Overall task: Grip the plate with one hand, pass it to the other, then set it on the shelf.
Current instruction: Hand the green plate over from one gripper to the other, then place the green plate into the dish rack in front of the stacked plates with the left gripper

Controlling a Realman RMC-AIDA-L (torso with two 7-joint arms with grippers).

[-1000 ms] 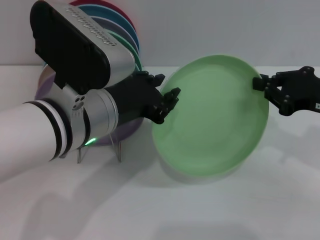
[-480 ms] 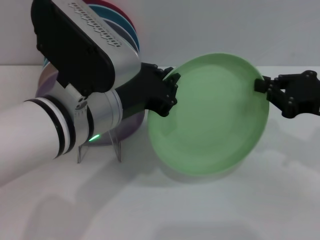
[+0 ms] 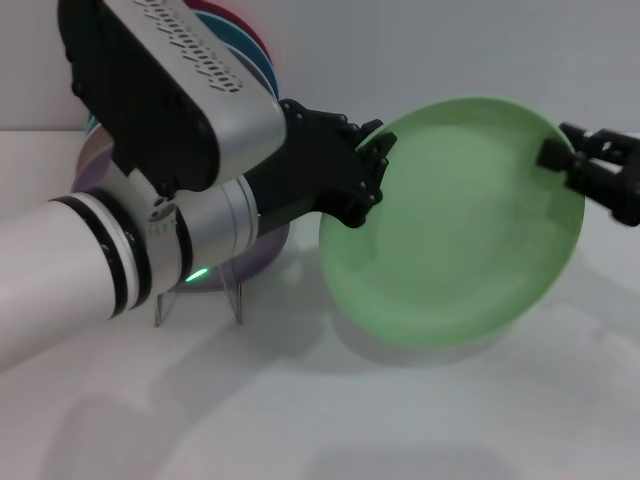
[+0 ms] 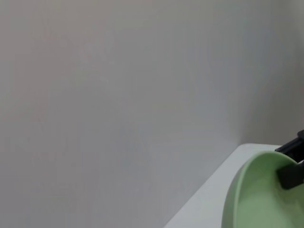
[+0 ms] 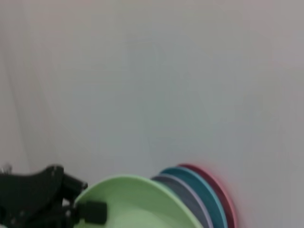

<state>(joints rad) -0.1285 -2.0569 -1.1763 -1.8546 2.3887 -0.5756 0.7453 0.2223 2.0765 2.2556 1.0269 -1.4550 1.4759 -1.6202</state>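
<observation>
The pale mint-green plate [image 3: 460, 230] hangs tilted above the table between both arms. My right gripper [image 3: 562, 155], slim and black, is opening on its right rim. My left gripper [image 3: 378, 165], on the bulky silver-and-black arm with the green light, is closed on the plate's left rim. The left wrist view shows the plate's edge [image 4: 256, 199] with the right gripper [image 4: 290, 166] on it. The right wrist view shows the plate [image 5: 137, 204] and the left gripper [image 5: 80, 204] at its rim. The clear shelf [image 3: 238, 295] stands at the left, mostly behind my left arm.
Several coloured plates [image 3: 262, 60] lean upright in the shelf behind my left arm, a lavender one [image 3: 262, 252] at the front. They show again as stacked plates [image 5: 204, 194] in the right wrist view. White table [image 3: 400, 420] stretches in front, a pale wall behind.
The plate and my right gripper have shifted right and slightly up. My left gripper has followed to the right and now stands at the plate's left rim.
</observation>
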